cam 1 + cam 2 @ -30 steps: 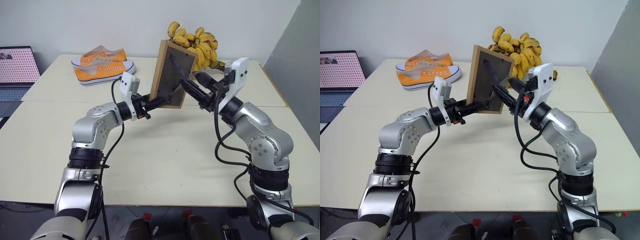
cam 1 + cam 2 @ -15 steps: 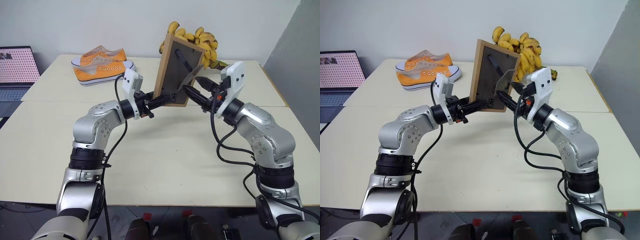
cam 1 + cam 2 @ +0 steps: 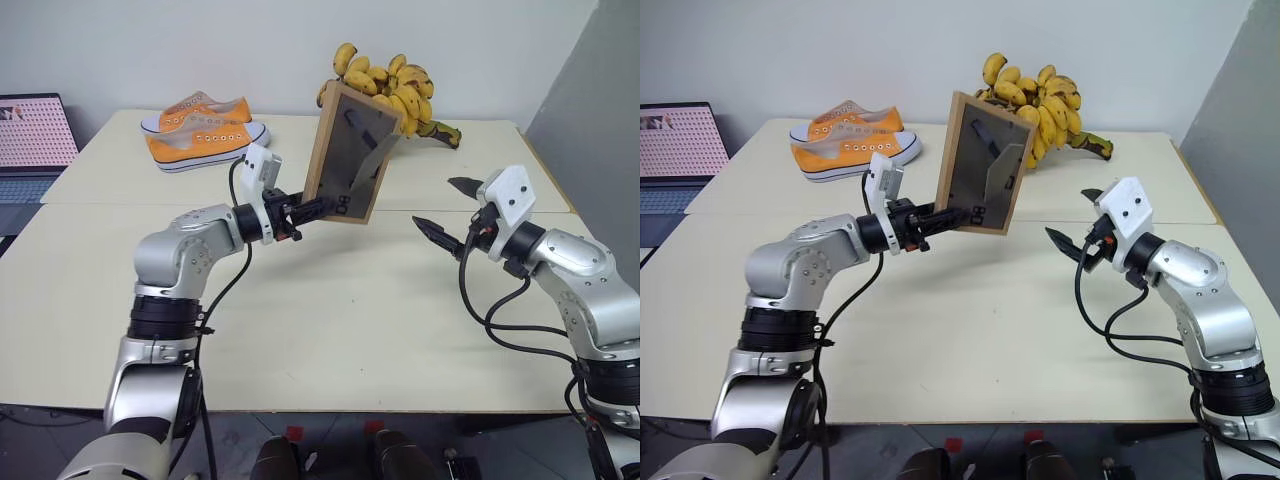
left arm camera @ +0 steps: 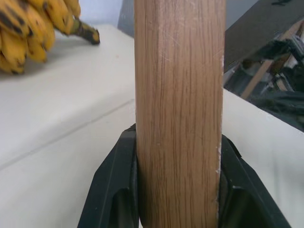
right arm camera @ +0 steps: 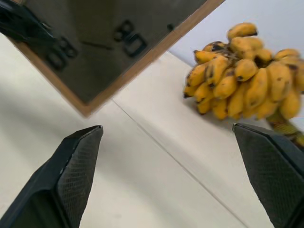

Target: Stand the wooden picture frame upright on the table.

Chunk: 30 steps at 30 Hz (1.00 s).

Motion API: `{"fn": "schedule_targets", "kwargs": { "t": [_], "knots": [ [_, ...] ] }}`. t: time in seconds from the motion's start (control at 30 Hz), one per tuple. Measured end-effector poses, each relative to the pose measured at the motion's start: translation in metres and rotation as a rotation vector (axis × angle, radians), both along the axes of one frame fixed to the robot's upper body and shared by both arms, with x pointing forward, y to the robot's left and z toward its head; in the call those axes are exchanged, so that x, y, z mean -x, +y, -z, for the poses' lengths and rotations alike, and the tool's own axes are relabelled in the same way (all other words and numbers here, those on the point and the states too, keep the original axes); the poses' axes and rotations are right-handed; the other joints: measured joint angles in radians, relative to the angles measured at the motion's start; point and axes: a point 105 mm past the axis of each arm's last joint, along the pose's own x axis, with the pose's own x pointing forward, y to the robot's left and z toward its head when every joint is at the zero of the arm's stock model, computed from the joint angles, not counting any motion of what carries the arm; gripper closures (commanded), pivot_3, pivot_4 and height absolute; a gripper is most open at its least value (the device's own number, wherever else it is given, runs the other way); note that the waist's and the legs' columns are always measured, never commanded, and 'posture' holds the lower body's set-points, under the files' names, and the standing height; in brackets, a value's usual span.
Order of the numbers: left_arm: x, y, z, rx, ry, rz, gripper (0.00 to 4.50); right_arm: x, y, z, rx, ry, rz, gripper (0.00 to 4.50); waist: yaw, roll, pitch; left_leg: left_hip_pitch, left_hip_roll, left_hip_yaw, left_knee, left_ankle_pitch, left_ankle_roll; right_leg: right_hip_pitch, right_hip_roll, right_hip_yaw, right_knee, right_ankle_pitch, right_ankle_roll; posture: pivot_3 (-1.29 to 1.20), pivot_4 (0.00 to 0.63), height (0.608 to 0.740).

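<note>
The wooden picture frame (image 3: 350, 150) hangs tilted above the table (image 3: 330, 320), its dark back and swung-out stand toward me. My left gripper (image 3: 315, 208) is shut on the frame's lower left edge; in the left wrist view its black fingers (image 4: 118, 185) clamp the light-wood edge (image 4: 179, 109) from both sides. My right gripper (image 3: 433, 202) stands open to the right of the frame, apart from it, with nothing between its fingers. In the right wrist view the frame's lower corner (image 5: 109, 42) lies ahead of the wide-spread fingertips (image 5: 78, 156).
A bunch of bananas (image 3: 395, 85) lies at the back behind the frame. A pair of orange sneakers (image 3: 200, 125) sits at the back left. A laptop (image 3: 35, 135) stands beyond the table's left edge. A seam (image 3: 120, 205) crosses the tabletop.
My right gripper has opened, let go of the frame's stand and swung away to the right and down. The left gripper still holds the frame, which has tilted a little.
</note>
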Motion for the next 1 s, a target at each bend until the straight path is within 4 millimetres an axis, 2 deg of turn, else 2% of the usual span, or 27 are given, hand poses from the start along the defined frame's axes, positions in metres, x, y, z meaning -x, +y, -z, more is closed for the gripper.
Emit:
{"fn": "schedule_targets", "kwargs": {
  "t": [0.17, 0.23, 0.33, 0.47, 0.67, 1.0],
  "knots": [
    [0.025, 0.007, 0.009, 0.007, 0.222, 0.048, 3.21, -0.006, -0.009, 0.018, 0.28, -0.262, -0.007, 0.01, 0.001, 0.0, 0.0, 0.0, 0.0, 0.0, 0.001, 0.0, 0.0, 0.0, 0.0, 0.0, 0.0, 0.0, 0.0, 0.0, 0.15, 0.74],
    [0.034, 0.012, 0.01, 0.036, 0.346, 0.052, 3.21, -0.005, -0.007, 0.026, 0.438, -0.429, -0.052, 0.01, 0.0, 0.0, 0.0, 0.001, 0.0, 0.0, 0.001, 0.0, 0.0, 0.0, 0.0, 0.0, 0.001, 0.0, 0.0, 0.0, 0.15, 0.74],
    [0.045, 0.016, 0.01, 0.073, 0.46, 0.069, 3.21, 0.001, 0.005, 0.032, 0.581, -0.662, -0.151, 0.01, -0.001, 0.0, 0.0, 0.001, 0.0, 0.0, 0.002, 0.0, 0.0, 0.0, 0.0, 0.0, 0.002, 0.0, 0.0, 0.0, 0.15, 0.74],
    [0.054, 0.013, 0.009, 0.093, 0.494, 0.111, 3.21, 0.007, 0.02, 0.034, 0.623, -0.833, -0.233, 0.01, 0.0, 0.0, 0.0, 0.002, 0.0, 0.0, 0.003, 0.002, -0.003, 0.001, 0.0, 0.001, 0.003, 0.0, 0.0, 0.0, 0.15, 0.74],
    [0.064, 0.011, 0.009, 0.121, 0.534, 0.152, 3.21, -0.003, 0.039, 0.027, 0.607, -1.003, -0.245, 0.01, 0.001, 0.0, 0.0, 0.003, 0.0, -0.001, 0.007, 0.003, -0.005, 0.002, -0.001, 0.001, 0.007, 0.0, 0.0, 0.0, 0.15, 0.74],
    [0.071, 0.011, 0.008, 0.108, 0.569, 0.154, 3.21, -0.014, 0.044, 0.016, 0.594, -1.113, -0.225, 0.01, 0.003, 0.0, 0.0, 0.003, -0.002, -0.002, 0.01, 0.001, -0.002, 0.003, -0.002, 0.001, 0.008, 0.0, 0.0, 0.0, 0.15, 0.74]
  ]
}}
